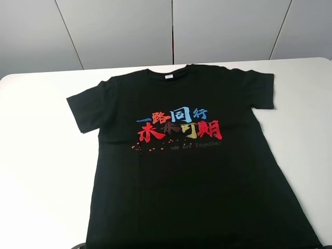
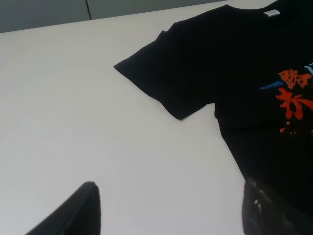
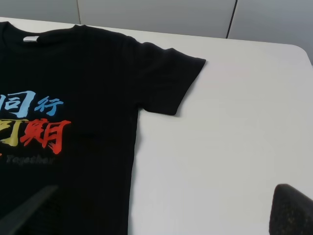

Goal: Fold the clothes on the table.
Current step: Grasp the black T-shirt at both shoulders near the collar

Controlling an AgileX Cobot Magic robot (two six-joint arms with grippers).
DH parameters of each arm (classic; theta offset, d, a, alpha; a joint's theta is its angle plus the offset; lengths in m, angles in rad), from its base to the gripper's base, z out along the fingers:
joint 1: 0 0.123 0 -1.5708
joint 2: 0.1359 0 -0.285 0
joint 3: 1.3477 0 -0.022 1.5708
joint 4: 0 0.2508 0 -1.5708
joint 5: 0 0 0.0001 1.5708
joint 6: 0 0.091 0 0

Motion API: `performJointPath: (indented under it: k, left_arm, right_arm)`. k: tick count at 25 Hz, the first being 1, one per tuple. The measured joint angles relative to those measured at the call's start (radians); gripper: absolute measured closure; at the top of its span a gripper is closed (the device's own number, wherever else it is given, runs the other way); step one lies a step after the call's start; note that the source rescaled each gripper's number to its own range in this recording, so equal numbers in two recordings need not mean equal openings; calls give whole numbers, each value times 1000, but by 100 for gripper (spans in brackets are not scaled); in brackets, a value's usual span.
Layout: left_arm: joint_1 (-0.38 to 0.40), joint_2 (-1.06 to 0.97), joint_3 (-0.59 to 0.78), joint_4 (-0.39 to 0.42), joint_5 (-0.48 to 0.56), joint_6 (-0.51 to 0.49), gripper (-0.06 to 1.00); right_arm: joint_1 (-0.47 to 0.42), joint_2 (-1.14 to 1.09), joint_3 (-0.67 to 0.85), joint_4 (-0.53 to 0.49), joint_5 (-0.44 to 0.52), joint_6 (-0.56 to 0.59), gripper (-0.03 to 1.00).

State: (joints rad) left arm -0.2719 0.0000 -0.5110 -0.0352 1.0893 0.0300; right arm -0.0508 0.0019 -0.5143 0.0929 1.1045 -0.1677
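Note:
The clothes are one black T-shirt (image 1: 197,176) lying flat and face up on the white table (image 1: 41,155). Its neck label (image 1: 169,77) points to the far edge, and the red, blue and yellow print (image 1: 179,127) sits on the chest. Neither gripper shows in the high view. In the left wrist view my left gripper (image 2: 171,215) is open above the table, near the shirt's side edge and short of the left sleeve (image 2: 166,73). In the right wrist view my right gripper (image 3: 161,215) is open; one finger hangs over the shirt body (image 3: 88,63), the other over bare table. Nothing is held.
Grey wall panels (image 1: 171,31) stand behind the table's far edge. Bare white tabletop lies on both sides of the shirt (image 2: 73,98) (image 3: 234,122). The shirt's hem runs past the bottom of the high view. The table's far right corner (image 3: 298,49) is rounded.

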Motion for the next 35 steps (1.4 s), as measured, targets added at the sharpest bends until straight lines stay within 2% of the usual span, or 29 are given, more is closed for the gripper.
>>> performJointPath:
  k: [35]
  left_arm:
    - [0, 0, 0, 2, 0, -4, 16]
  right_arm:
    - [0, 0, 0, -9, 0, 0, 6]
